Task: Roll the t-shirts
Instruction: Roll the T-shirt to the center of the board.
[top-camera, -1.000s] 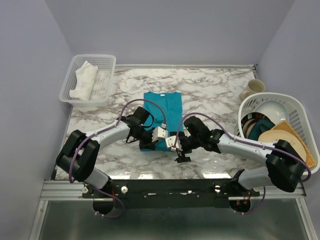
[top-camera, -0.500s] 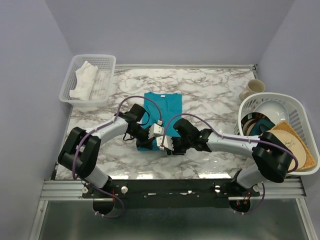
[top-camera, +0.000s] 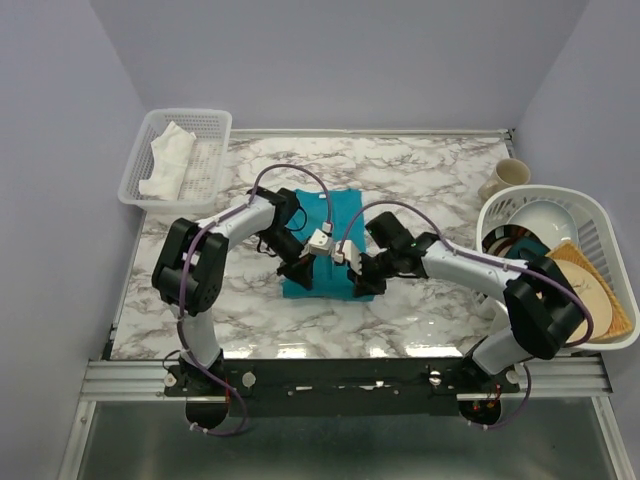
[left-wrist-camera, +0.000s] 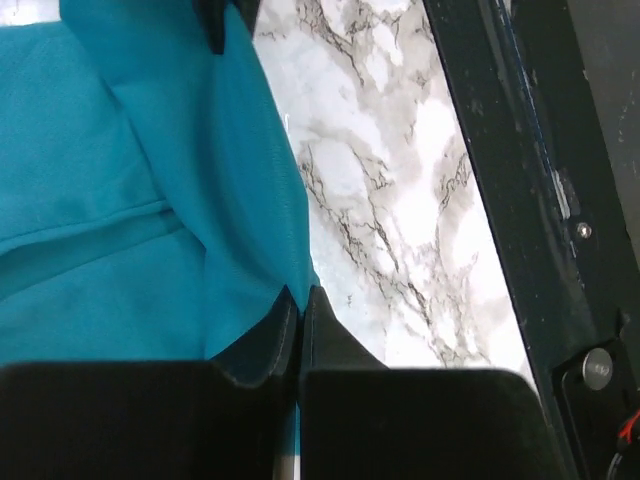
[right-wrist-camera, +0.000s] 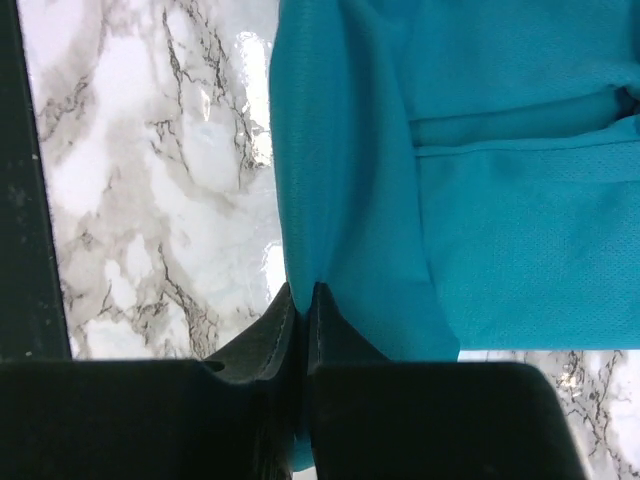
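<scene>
Nearest to us, the left arm and the right arm reach in from the metal rail at the front edge of the marble table and bend toward each other over the t-shirt. We see the left gripper at the shirt's near left corner and the right gripper at its near right corner. In the left wrist view the fingers are pressed together with a fold of teal fabric caught between their tips, and bare marble lies just beside it. The right wrist view shows much the same: fingers closed tight on a pinch of fabric that gathers into a crease above them. The t-shirt lies mid-table as a narrow folded rectangle, its long side running away from us. Farther back on the left, a white basket holds a crumpled white cloth. On the right, a larger white basket holds a white bowl, a dark-teal dish and a woven plate. Behind it a pale mug sits near the back edge.
</scene>
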